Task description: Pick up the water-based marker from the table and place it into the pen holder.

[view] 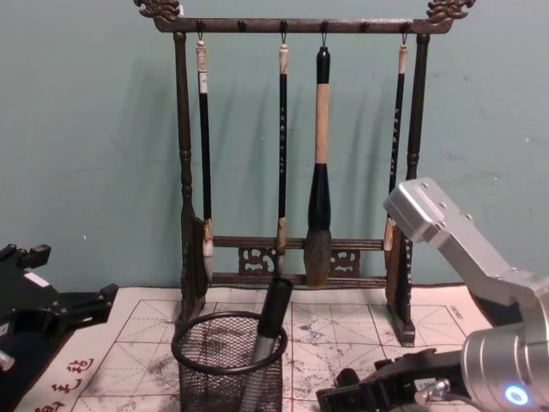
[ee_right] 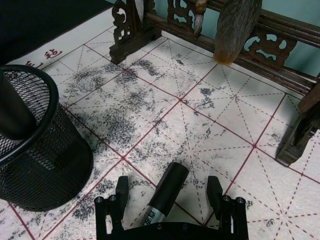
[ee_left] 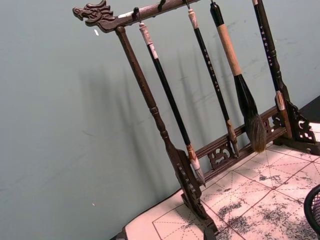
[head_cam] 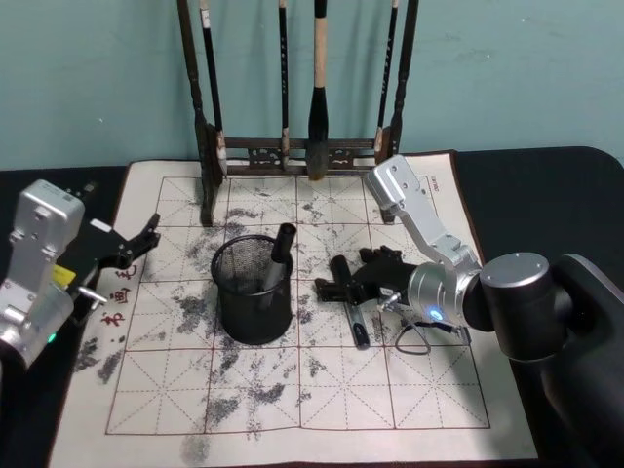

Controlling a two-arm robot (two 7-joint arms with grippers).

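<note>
Ink-blotched mat (head_cam: 409,390): your right gripper (ee_right: 168,184) released, marker (ee_right: 165,197) between fingers (ee_right: 122,189), long axis parallel to them; left gripper (head_cam: 146,237) farther, released.

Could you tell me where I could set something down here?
Bare: the front of the mat, nearer than pen holder and right gripper; a strip between holder and brush rack. Crowded: around the marker at the right gripper; the left gripper borders the left edge.

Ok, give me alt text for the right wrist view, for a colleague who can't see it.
The open right gripper straddles a grey-and-black marker lying on the ink-stained gridded paper mat. A black wire-mesh pen holder stands nearby with a dark marker inside; a dark wooden brush rack stands beyond.
</note>
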